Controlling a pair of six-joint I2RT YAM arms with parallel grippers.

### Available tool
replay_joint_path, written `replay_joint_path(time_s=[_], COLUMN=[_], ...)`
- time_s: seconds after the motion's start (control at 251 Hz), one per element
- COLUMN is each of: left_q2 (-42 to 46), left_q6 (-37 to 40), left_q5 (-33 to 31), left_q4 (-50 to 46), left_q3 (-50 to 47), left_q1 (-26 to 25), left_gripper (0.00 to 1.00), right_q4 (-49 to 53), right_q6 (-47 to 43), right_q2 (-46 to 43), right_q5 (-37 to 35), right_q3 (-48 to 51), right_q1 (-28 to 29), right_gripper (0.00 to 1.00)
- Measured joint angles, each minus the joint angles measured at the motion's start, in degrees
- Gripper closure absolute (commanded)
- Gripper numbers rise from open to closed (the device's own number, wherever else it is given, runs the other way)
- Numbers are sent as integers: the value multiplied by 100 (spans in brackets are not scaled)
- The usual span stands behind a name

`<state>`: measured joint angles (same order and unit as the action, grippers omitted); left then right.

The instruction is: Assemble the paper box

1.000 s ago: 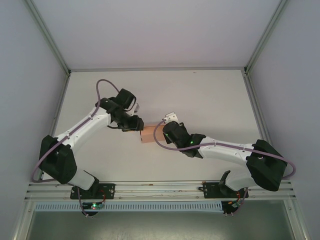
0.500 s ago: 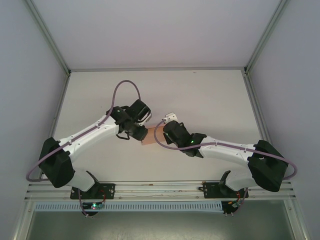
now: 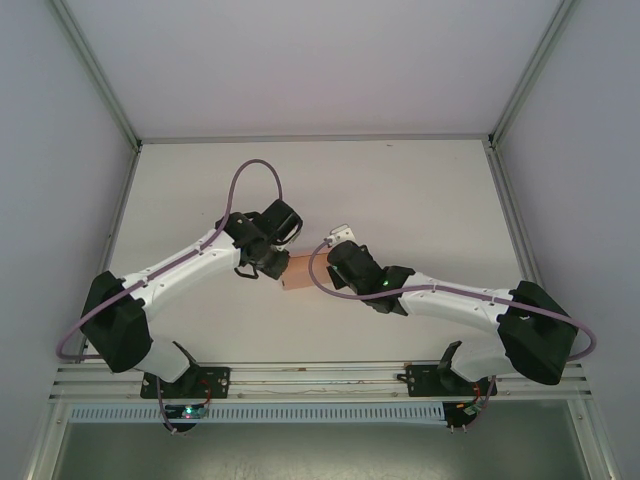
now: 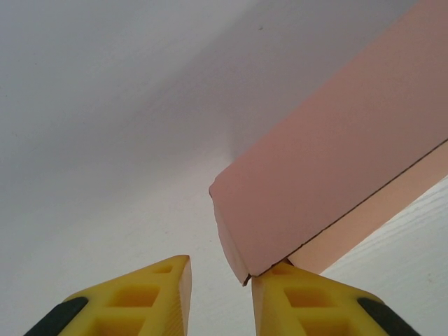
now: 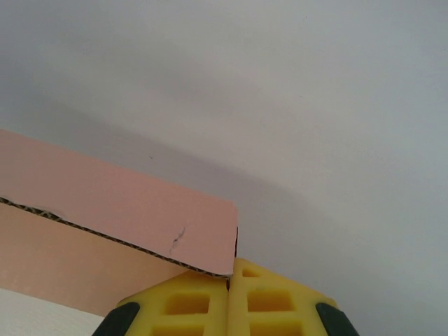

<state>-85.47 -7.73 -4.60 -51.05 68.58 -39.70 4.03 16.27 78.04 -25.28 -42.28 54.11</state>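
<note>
On white table (image 3: 420,200), salmon-pink paper box (image 3: 298,271).

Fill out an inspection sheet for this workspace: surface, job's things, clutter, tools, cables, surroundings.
Surface: white table, flat, clean-looking.
Job's things: salmon paper box, partly folded, between the two tools.
Clutter: nothing seen.
Tools: left tool open, box corner at one fingertip; right tool shut, tips at a flap corner.
Cables: purple cable loops above the left wrist; second cable curls beside the right wrist.
Surroundings: pale walls, aluminium frame.
</note>
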Motion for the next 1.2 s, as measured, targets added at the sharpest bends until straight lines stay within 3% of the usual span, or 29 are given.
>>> replay_joint_path(time_s=[0.387,0.499,0.579,0.607,0.914,1.201], left_q2=[-155,-186,-186,-186,-223,-704], left_q6=[28,61,66,85,26,-629], left_q5=[-13,-17,-15,-22,-120,516], left_q4=[4,20,63,72,-87,-1080], left_q3=[0,0,0,0,170,1099], left_q1=[-11,-11,-11,-11,-44,-37], left_gripper=[70,79,91,100,100,100], right_q4=[4,0,-2,-4,0,-22], right_q6=[-17,-17,-20,-20,-20,-98], right_q2=[-28,-31,-33,-33,-28,81], right_q5=[129,142,175,181,192,-129], right_q3=[4,4,7,7,9,4], right_q1=[-37,-37,-37,-37,-37,-35], right_gripper=[100,100,100,100,100,100])
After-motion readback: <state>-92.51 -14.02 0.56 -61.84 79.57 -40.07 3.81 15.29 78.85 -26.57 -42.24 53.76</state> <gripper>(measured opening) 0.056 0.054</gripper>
